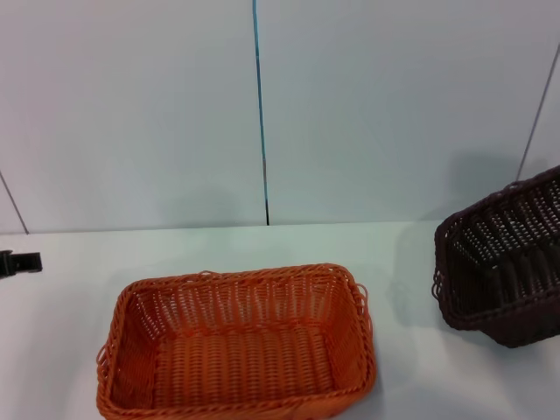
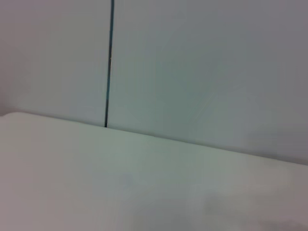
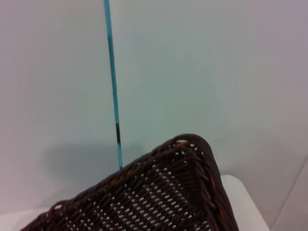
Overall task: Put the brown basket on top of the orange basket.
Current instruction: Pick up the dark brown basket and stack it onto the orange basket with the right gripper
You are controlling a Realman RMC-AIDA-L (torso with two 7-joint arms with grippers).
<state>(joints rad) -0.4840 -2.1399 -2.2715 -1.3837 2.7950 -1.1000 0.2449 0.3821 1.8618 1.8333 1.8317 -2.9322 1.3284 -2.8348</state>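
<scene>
The orange basket (image 1: 236,346) stands on the white table at the front centre of the head view, empty. The brown basket (image 1: 507,262) is at the right edge, tilted, with its right side raised off the table. My right arm holds it from beyond the head view's right edge. The right wrist view shows the brown basket's braided rim and corner (image 3: 192,159) close up. The brown basket is to the right of the orange basket and apart from it. Only a small black part of my left gripper (image 1: 17,262) shows at the far left edge, low by the table.
The white table (image 1: 262,245) runs back to a pale wall with a thin blue seam (image 1: 260,105). The left wrist view shows only bare table (image 2: 120,183) and wall.
</scene>
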